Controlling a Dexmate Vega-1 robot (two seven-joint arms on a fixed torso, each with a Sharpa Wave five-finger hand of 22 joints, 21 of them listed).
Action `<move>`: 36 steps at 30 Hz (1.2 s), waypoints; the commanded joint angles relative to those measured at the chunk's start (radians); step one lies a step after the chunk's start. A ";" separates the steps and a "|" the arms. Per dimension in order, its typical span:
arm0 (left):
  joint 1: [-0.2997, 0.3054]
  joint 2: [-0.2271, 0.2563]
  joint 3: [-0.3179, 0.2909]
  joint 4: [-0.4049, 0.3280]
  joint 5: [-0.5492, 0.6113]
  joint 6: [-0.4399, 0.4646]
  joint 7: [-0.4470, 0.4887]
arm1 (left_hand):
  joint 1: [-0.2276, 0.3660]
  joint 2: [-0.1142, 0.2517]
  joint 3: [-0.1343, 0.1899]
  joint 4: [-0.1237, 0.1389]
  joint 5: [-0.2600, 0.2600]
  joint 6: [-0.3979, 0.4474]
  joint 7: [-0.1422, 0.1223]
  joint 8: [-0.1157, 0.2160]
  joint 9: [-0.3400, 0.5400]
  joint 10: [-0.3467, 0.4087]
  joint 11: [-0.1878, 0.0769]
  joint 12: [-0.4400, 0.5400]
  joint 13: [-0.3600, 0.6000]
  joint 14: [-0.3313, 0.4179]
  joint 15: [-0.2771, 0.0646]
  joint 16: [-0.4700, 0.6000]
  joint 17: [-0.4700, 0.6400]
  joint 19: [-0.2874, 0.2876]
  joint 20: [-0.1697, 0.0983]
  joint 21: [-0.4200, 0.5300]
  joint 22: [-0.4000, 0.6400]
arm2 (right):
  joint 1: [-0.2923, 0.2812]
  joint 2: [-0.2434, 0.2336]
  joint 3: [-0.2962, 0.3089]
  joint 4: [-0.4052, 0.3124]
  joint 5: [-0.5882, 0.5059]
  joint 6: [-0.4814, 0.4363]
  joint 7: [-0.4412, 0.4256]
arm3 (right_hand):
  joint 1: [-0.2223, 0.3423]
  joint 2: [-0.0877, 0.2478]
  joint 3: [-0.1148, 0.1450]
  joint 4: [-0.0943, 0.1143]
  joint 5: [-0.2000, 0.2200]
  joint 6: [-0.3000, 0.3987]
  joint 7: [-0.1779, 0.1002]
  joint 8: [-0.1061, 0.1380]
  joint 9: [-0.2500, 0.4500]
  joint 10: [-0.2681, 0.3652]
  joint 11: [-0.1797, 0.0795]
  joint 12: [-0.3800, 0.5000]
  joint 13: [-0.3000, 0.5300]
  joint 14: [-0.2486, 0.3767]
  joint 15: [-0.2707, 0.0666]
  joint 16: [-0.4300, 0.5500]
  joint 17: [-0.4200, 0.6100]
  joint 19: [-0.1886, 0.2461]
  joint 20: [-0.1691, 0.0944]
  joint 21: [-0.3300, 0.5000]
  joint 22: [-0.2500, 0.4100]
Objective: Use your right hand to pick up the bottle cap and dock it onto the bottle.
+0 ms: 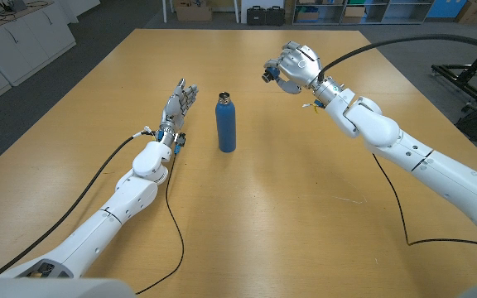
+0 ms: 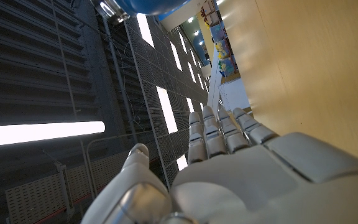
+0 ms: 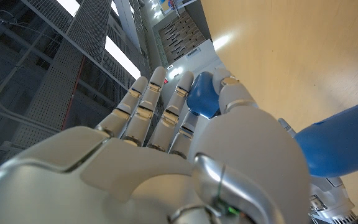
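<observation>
One cap [image 3: 202, 94] sits pinched in your right hand [image 1: 291, 68]; bottle [image 1: 226, 122] stands upright on the worktop [image 1: 305, 207]; left hand [image 1: 180, 101] holds nothing, fingers straight.

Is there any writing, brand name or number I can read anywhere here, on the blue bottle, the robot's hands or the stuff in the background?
None can be read.
Blue bottle: plain, no label visible.
Blue cap held in the right hand: no marking visible.
Left hand: no lettering visible.
Boxes behind the table: any print is too small and blurred to read.
</observation>
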 commanded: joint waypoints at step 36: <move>0.011 0.003 -0.008 -0.032 0.004 0.001 0.015 | 0.000 0.012 0.001 -0.006 -0.005 0.020 0.000 -0.002 0.002 0.013 -0.001 -0.004 0.002 0.009 -0.025 -0.004 0.004 0.003 -0.017 -0.001 0.003 | 0.196 0.109 -0.201 0.104 -0.317 0.002 -0.337 | -0.003 0.055 0.010 0.012 0.020 0.208 -0.015 0.010 0.008 0.022 -0.009 -0.019 0.004 0.026 -0.143 -0.021 -0.001 0.050 -0.105 0.011 -0.001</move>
